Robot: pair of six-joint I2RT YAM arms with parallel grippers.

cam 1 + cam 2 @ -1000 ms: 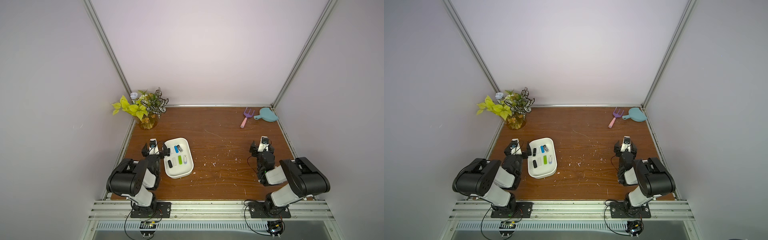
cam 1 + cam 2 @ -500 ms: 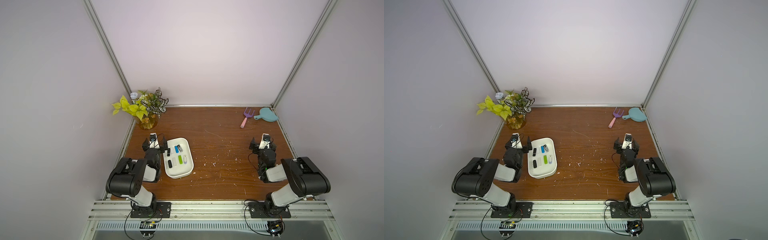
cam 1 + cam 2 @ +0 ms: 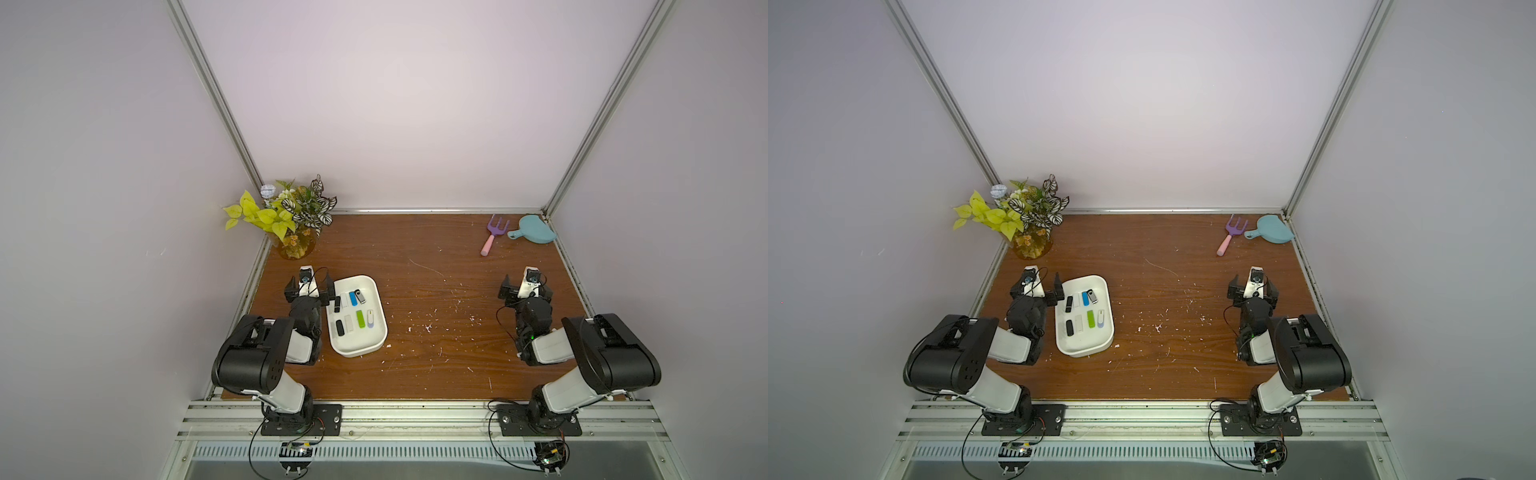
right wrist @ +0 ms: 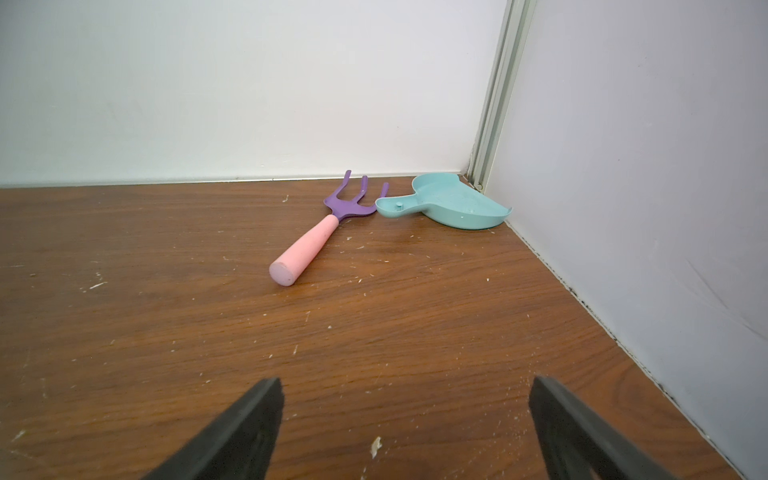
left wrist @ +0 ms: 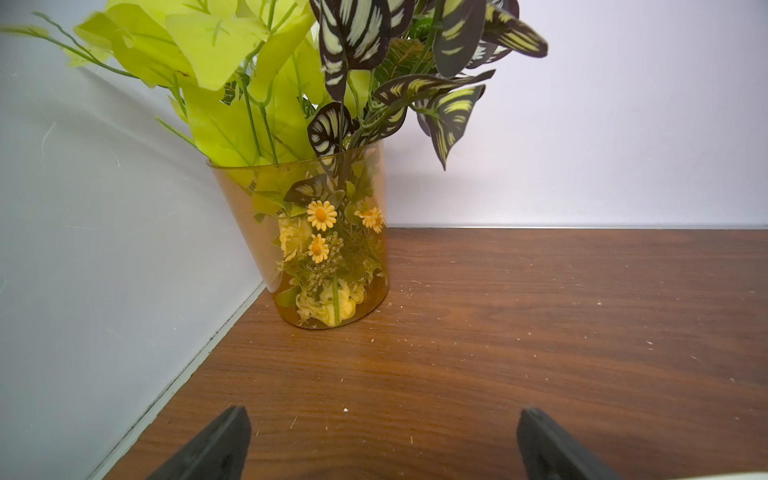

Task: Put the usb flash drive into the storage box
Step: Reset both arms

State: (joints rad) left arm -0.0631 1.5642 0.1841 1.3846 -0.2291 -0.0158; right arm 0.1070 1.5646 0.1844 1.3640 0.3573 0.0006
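The storage box [image 3: 360, 351] [image 3: 1087, 351], a shallow white tray, sits on the left half of the wooden table in both top views. Several usb flash drives lie inside it, among them a green one [image 3: 360, 318] [image 3: 1091, 318] and a blue one [image 3: 353, 298] [image 3: 1085, 298]. My left gripper [image 3: 310, 291] [image 3: 1038, 288] [image 5: 384, 415] is open and empty, low over the table just left of the box's far corner. My right gripper [image 3: 527, 291] [image 3: 1253, 291] [image 4: 406, 384] is open and empty near the right wall, far from the box.
An amber vase of artificial plants [image 3: 296, 245] [image 5: 316, 249] stands in the back left corner, ahead of the left gripper. A purple rake with a pink handle [image 3: 490, 239] [image 4: 307, 245] and a light-blue scoop [image 3: 536, 228] [image 4: 453, 205] lie at the back right. White crumbs dot the table.
The left arm has moved slightly away from its base, its gripper staying beside the box. The right gripper's jaws have spread slightly wider; that arm has barely moved.
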